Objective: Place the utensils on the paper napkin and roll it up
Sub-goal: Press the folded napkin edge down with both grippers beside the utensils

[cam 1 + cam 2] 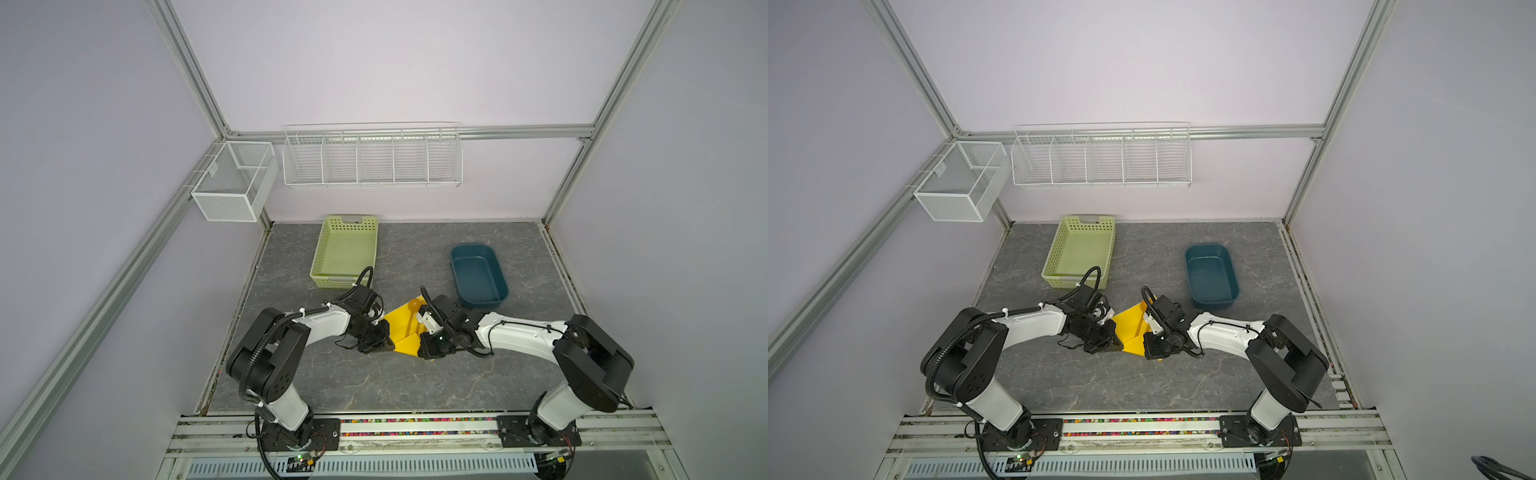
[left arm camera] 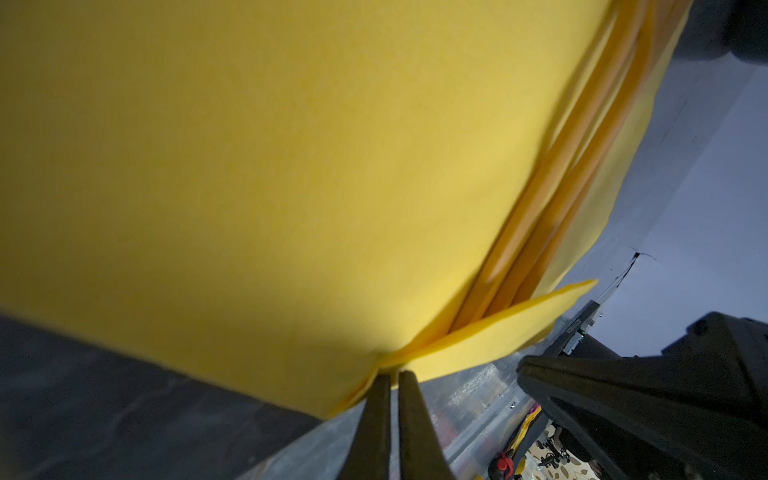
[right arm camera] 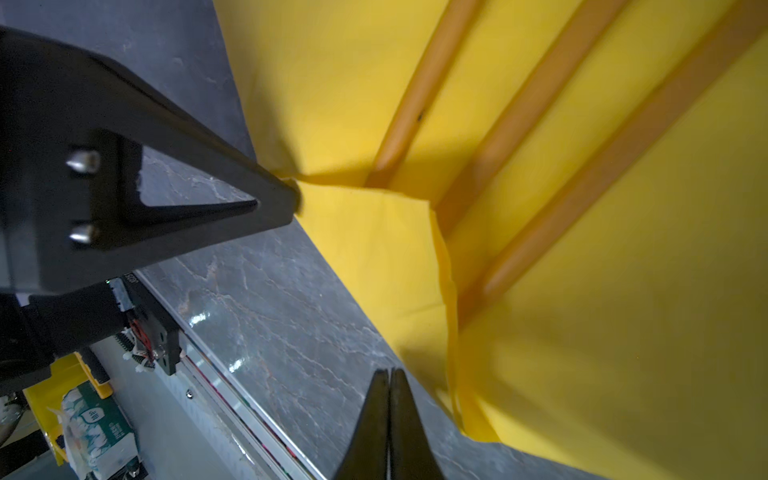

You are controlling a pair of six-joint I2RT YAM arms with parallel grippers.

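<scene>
1. A grey marbled table (image 1: 374, 382) is spread beneath both pincers.
2. A green basket (image 1: 332, 282) is seen beyond the left pincer (image 2: 395, 376), and a dark blue tub (image 1: 478, 270) beyond the right pincer (image 3: 390, 372). Both containers are set well apart from the yellow paper.
3. The paper napkin (image 1: 399, 328), bright yellow, is laid on the table between the two pincers. Its near corner is folded up over the ends of the handles.
4. The utensils (image 3: 536, 104) are shown as three slim orange-brown handles, laid side by side on the napkin and running away from the pincer tips. A round spoon bowl (image 1: 414, 306) is seen at their far end, beside the right pincer's wrist.
5. The left pincer is clenched on the folded edge of the napkin, which is pinched at its tips.
6. The right pincer is clenched, its jaws pressed flat together, and is held low over the table just beside the napkin's near edge. Whether any paper is caught between them cannot be told.
</scene>
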